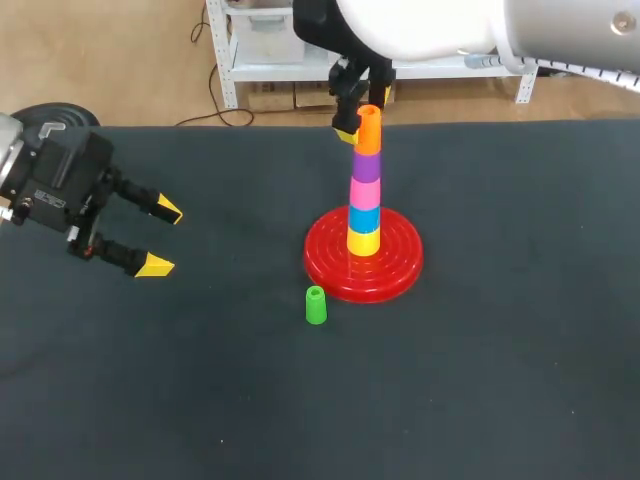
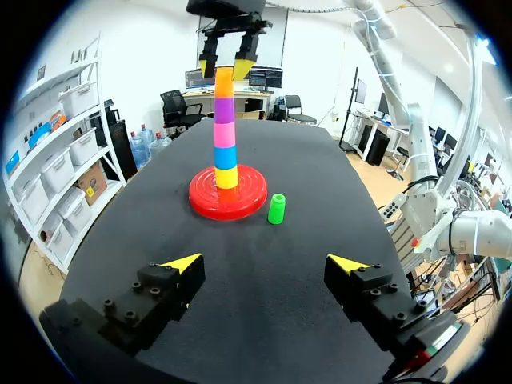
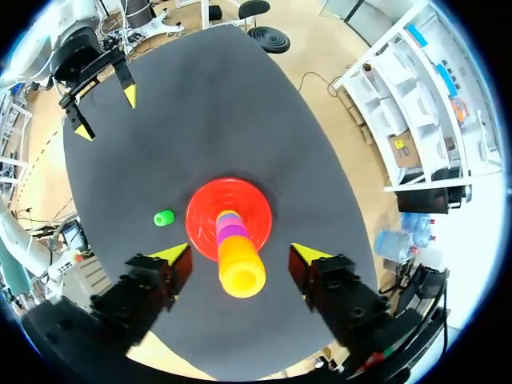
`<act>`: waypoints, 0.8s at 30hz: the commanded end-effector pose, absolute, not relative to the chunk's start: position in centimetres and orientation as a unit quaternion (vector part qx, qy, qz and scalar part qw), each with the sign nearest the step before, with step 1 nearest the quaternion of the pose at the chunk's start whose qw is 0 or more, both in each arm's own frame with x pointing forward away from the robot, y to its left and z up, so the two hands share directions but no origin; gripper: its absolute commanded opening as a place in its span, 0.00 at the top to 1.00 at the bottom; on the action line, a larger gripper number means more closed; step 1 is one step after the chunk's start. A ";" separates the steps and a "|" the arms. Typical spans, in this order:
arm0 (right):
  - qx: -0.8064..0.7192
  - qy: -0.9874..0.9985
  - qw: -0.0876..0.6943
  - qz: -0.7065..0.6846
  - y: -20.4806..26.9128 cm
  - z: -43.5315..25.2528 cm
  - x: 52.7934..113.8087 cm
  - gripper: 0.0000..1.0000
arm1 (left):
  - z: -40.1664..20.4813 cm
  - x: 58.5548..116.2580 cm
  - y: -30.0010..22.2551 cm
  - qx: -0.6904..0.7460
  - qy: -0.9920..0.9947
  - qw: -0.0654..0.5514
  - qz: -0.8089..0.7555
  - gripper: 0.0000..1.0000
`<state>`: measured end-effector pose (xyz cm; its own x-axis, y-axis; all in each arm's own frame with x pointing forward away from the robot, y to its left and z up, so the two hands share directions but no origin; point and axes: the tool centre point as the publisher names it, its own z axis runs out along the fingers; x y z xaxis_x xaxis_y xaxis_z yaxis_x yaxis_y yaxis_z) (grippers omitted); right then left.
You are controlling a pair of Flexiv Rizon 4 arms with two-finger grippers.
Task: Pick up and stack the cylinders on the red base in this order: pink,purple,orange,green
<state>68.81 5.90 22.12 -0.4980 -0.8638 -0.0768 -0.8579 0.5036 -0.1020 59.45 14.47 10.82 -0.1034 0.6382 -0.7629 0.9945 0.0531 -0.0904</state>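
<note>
The red base (image 1: 330,262) carries a tower of yellow, blue, pink (image 1: 365,190), purple (image 1: 367,163) and orange (image 1: 369,128) cylinders. My right gripper (image 1: 360,112) hangs right over the tower top. In the right wrist view its fingers (image 3: 240,254) stand open on either side of the orange cylinder (image 3: 242,272), with a gap on both sides. The green cylinder (image 1: 316,305) stands upright on the table just in front-left of the base. At the far left my left gripper (image 1: 150,238) is open and holds nothing. The left wrist view has the green cylinder (image 2: 277,209) well ahead of the open left gripper (image 2: 266,262).
The dark table mat (image 1: 480,380) holds only the base, the tower and the green cylinder. The right arm's white body crosses above the table's back edge.
</note>
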 end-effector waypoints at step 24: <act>-0.673 0.736 0.066 0.018 14.6 17.6 58.0 0.00 | 10.7 59.4 14.5 0.609 0.669 0.280 -0.320 0.00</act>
<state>57.97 14.28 19.02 -0.0921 -0.9877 -0.1266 -0.9921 0.1019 -0.0727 59.45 14.47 10.82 -0.1034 0.6382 -0.7629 0.9945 0.0531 -0.0904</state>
